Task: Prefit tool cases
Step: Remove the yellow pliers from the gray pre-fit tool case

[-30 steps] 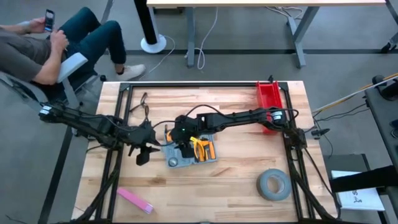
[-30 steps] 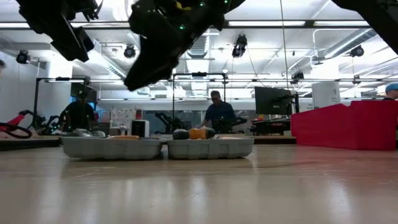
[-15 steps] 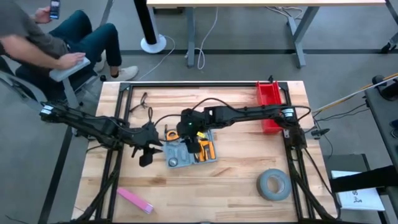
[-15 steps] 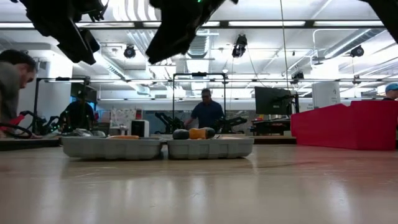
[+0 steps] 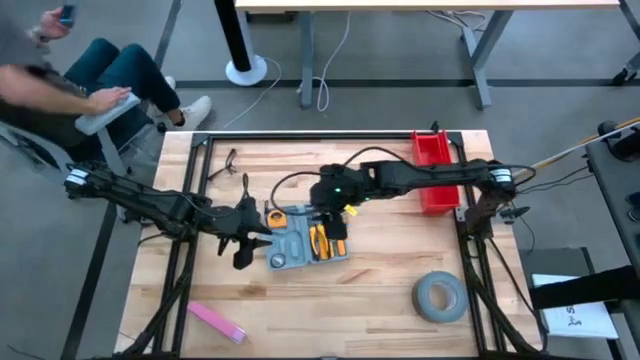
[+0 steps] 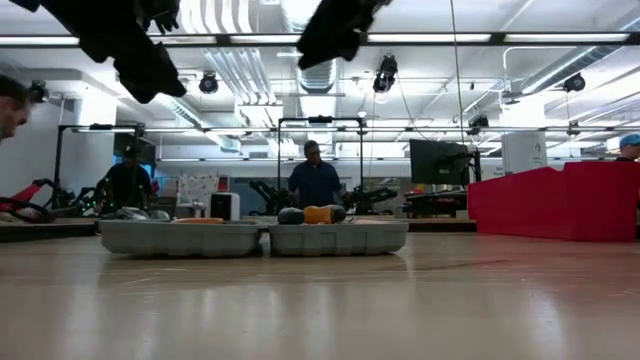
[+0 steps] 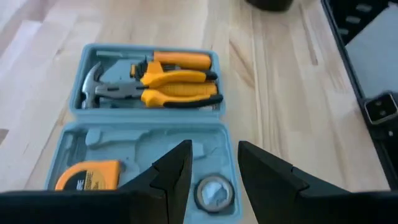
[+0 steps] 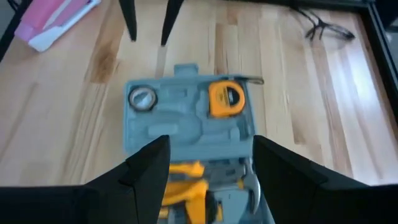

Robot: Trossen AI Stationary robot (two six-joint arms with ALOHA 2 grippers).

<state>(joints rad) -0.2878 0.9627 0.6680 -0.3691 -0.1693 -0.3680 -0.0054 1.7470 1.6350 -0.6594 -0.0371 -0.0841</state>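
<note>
The blue-grey tool case lies open and flat on the table, both halves side by side. One half holds a hammer and orange-handled pliers. The other holds an orange tape measure and a small round item. My left gripper hovers open just left of the case, its fingers standing over the tape-measure half. My right gripper hangs open above the tool half. Both grippers ride high over the case in the low view, the left and the right.
A red bin stands at the far right. A grey tape roll lies near right, a pink object near left, and black glasses far left. A seated person is beyond the far-left corner.
My right gripper has risen from low over the case and drawn back toward the table's right, uncovering the case's halves. My left gripper has edged right, toward the case. The case itself has stayed where it was.
</note>
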